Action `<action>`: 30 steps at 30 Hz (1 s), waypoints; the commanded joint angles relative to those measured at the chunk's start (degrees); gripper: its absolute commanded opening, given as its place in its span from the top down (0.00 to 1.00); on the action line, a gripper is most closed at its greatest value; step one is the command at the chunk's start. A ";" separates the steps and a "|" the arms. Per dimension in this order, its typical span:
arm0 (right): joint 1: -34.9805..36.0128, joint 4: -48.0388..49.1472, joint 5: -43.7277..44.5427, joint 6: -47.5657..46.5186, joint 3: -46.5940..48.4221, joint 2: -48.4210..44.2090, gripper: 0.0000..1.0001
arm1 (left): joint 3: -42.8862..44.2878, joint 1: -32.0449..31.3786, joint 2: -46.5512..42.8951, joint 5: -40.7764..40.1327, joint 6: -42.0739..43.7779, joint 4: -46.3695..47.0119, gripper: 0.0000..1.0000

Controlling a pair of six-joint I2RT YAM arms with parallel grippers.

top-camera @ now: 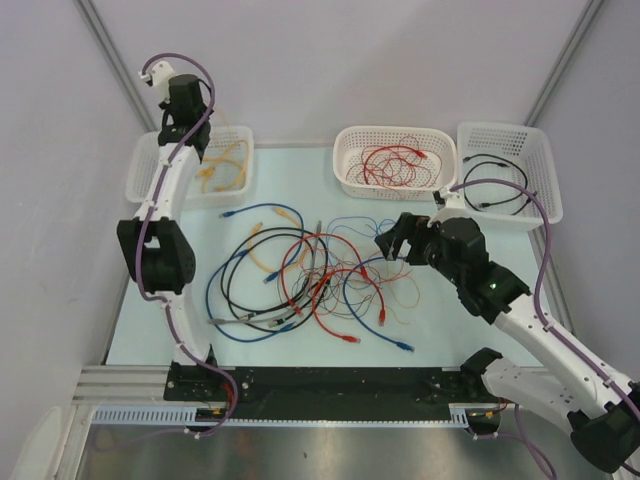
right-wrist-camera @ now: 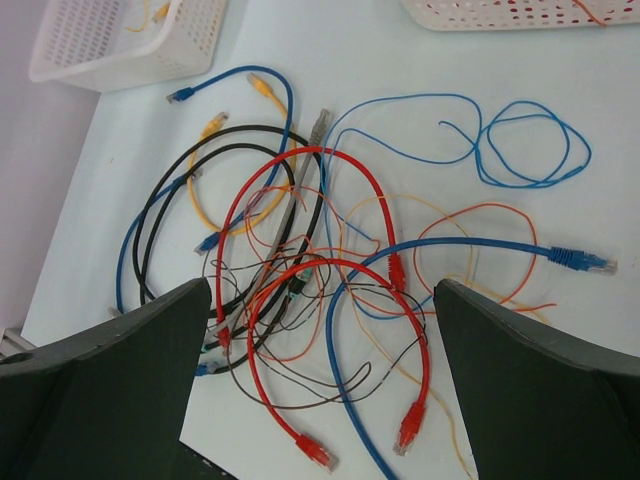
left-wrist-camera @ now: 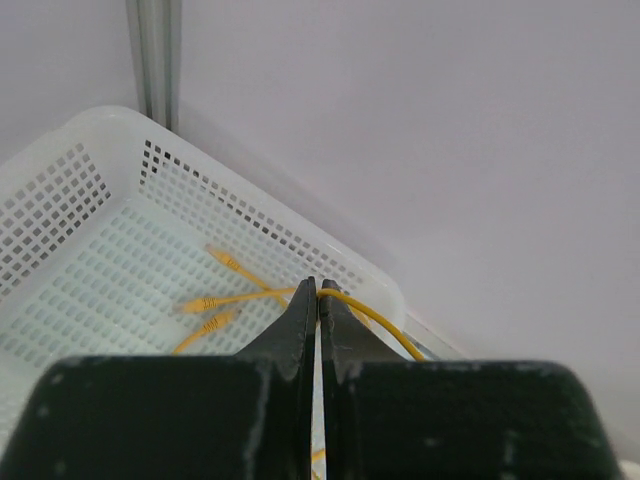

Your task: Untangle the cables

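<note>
Tangled cables (top-camera: 310, 280) lie at the centre of the tabletop (top-camera: 300, 175), with red, blue, black, orange and yellow loops crossing one another. The right hand (top-camera: 397, 243) hangs at 3 o'clock of the tangle, fingers spread wide, grasping nothing. The left hand (left-wrist-camera: 318, 296), above the white basket (top-camera: 150, 195) at 10 o'clock, is clenched on a yellow cable (left-wrist-camera: 370, 312).

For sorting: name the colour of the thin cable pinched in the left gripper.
Yellow cable, clearest in left wrist view.

No legible text or labels anywhere.
</note>
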 commanded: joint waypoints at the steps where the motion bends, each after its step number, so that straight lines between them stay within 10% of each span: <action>1: -0.83 3.63 -0.10 0.68 -1.67 -0.18 0.00 | 5.79 0.47 4.55 -5.99 -2.55 7.27 1.00; 6: -2.33 5.22 -1.50 1.90 -3.34 1.04 0.00 | 8.69 0.55 9.21 -9.50 -2.11 4.64 0.98; 10: -2.51 5.66 -2.47 2.34 -3.34 0.96 0.01 | 7.73 0.82 9.14 -12.41 -2.29 1.56 0.01; 17: -2.51 5.48 -2.55 2.96 -3.43 -0.97 0.01 | -5.95 -1.11 -3.06 -6.52 -6.86 3.31 0.00; 30: -2.24 1.72 -2.29 3.58 -3.52 -6.51 0.02 | -46.22 -24.21 -35.69 8.24 -3.26 13.16 0.00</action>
